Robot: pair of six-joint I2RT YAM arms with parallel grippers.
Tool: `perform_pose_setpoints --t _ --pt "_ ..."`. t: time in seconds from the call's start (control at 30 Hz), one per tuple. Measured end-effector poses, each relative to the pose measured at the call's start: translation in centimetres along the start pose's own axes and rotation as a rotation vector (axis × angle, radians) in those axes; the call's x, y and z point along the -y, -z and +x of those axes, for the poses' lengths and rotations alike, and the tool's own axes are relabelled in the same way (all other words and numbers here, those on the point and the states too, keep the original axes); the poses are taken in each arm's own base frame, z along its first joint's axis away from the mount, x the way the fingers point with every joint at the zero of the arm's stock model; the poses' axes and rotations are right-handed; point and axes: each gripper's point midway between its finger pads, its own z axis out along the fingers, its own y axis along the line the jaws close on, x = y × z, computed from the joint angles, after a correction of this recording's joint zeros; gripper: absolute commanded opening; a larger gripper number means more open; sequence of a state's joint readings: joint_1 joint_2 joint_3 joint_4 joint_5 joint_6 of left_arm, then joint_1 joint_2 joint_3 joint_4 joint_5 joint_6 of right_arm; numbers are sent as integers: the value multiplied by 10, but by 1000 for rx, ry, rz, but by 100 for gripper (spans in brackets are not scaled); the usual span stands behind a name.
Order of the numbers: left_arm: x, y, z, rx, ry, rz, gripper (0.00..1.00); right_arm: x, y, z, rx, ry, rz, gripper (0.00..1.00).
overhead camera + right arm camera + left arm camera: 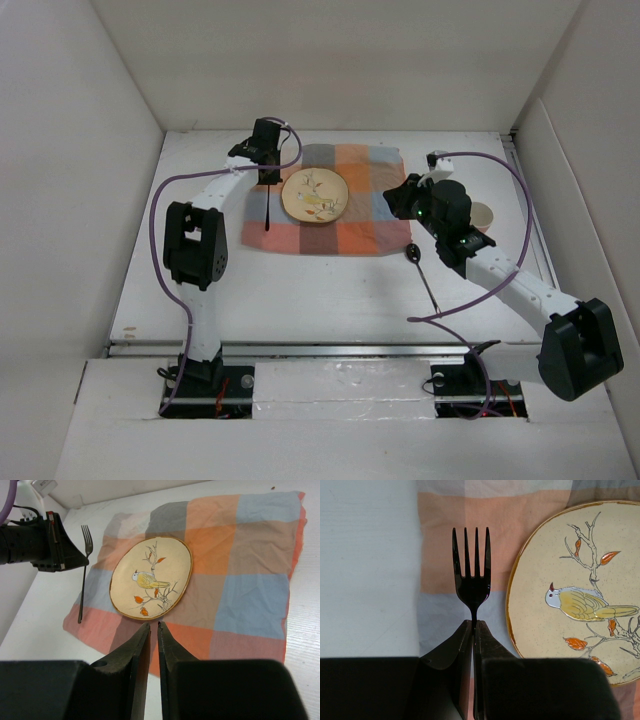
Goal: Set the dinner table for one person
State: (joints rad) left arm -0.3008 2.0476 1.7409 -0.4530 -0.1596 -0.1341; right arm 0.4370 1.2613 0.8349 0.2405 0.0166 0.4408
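So here's what we're seeing: the big white tabletop (300, 300) fills pretty much the whole workspace, and the orange-and-blue-grey checked cloth (250, 595) is spread toward its far side. A cream plate (535, 580) with a bird painted on it sits on the left half of the cloth. The left claw (473, 625) is pinched tight on the neck of a black fork (472, 580), just left of the plate over the cloth's left edge. The right claw (150, 626) hangs over the cloth's right edge, nearly closed with nothing in it. A black spoon (425, 278) lies on the bare tabletop beside the right arm.
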Motion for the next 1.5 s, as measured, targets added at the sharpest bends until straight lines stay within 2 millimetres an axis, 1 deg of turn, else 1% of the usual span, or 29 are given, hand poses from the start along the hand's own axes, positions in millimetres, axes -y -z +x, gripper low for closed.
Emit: perform_pose_setpoints --t 0.07,0.17,0.23,0.27,0.3,0.43,0.53,0.6,0.63,0.67,0.77,0.9,1.03,1.17,1.2,1.27,1.3,1.33,1.37,1.4,1.43,1.5 --pt "0 -4 -4 7 -2 -4 0 0 0 0 -1 0 -1 17" --pt "1 -14 -5 4 -7 -12 0 0 0 0 -1 0 -2 17" --pt "1 -24 1 -14 -14 -20 0 0 0 0 -1 0 -2 17" --pt "1 -24 1 -14 -14 -20 0 0 0 0 -1 0 -2 18" --pt "0 -34 9 -36 -21 -30 0 0 0 0 -1 0 -2 18" --pt "0 -48 18 -67 -30 -42 0 -1 0 0 1 0 -4 18" --pt "1 -52 16 -64 -33 -44 0 -1 0 -1 2 0 -4 20" --pt "1 -53 11 -53 -32 -44 1 -1 0 -1 2 0 -4 22" --pt "1 -52 9 -48 -32 -45 3 -1 0 0 2 0 -5 23" --pt "1 -52 7 -44 -32 -47 8 -1 0 0 1 1 -5 24" --pt "0 -51 3 -33 -31 -55 15 -2 0 0 0 1 -7 24" --pt "-1 -51 2 -28 -31 -61 19 -2 0 0 0 2 -8 25" --pt "-1 -51 2 -29 -31 -62 20 -2 0 0 0 4 -8 24" --pt "-2 -51 1 -27 -29 -66 21 -1 0 0 0 12 -7 0" --pt "-1 -50 1 -25 -27 -65 21 -1 0 0 0 15 -6 0" --pt "0 -42 -3 -15 -14 -62 21 0 0 1 -3 16 -5 0" --pt "1 -34 -8 0 -2 -57 21 0 0 2 -6 17 -3 0" --pt "4 -20 -14 29 11 -45 21 1 1 3 -11 19 -1 0" --pt "6 -2 -16 53 24 -28 21 1 1 4 -17 20 2 0" --pt "10 22 -19 81 36 -5 21 3 2 6 -25 20 9 0" --pt "15 52 -25 133 53 36 21 4 5 7 -35 20 18 0" --pt "21 123 -30 242 89 128 13 7 12 7 -43 20 40 0"
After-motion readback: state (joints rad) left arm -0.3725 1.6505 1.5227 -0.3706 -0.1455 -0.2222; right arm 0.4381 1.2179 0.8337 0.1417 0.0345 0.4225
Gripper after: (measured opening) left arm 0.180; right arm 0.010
